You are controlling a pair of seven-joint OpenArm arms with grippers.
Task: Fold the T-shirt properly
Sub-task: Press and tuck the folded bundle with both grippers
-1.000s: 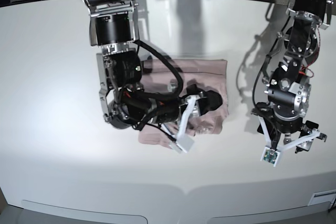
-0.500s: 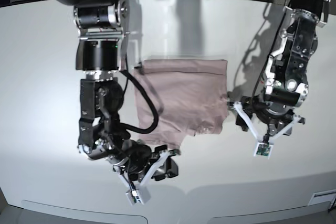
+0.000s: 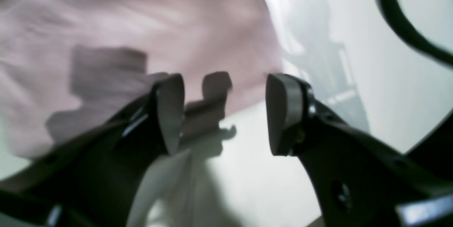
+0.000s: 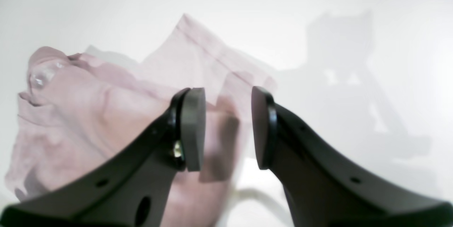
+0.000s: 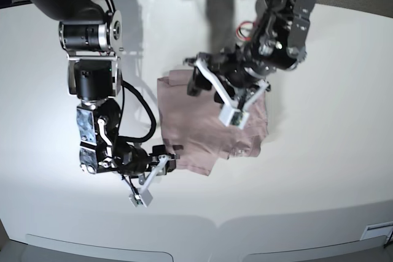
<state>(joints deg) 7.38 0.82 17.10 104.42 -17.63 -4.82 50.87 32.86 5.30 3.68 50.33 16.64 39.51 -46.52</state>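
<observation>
Base view, read from left to right, first shows the right gripper (image 5: 155, 178) low near the front edge of the white counter (image 5: 331, 170), its jaws parted and empty, tips just beside the near-left corner of the T-shirt (image 5: 202, 133). Whether they touch the cloth I cannot tell from here. Right wrist view shows the same gripper (image 4: 228, 128) with clear air between its pads, the pink hem lying behind and to the left of them, a rumpled fold of fabric bunched at far left.

Moving on toward the middle, the T-shirt lies as a compact, roughly square bundle, sleeves tucked in and no longer spread out. By my judgement most of the folding is done. What seems left is tidying: the near edge is uneven, with a lumpy corner at lower right and a loose flap at lower left, and perhaps one more fold in half.

Further right, the left gripper (image 5: 230, 93) hangs over the far half of the shirt, jaws about half open and holding nothing. Left wrist view, blurred, shows that gripper (image 3: 224, 114) open above the shirt's edge, pink cloth filling the upper left and bare counter under and to the right of the jaws. Neither arm has a hold on the fabric
</observation>
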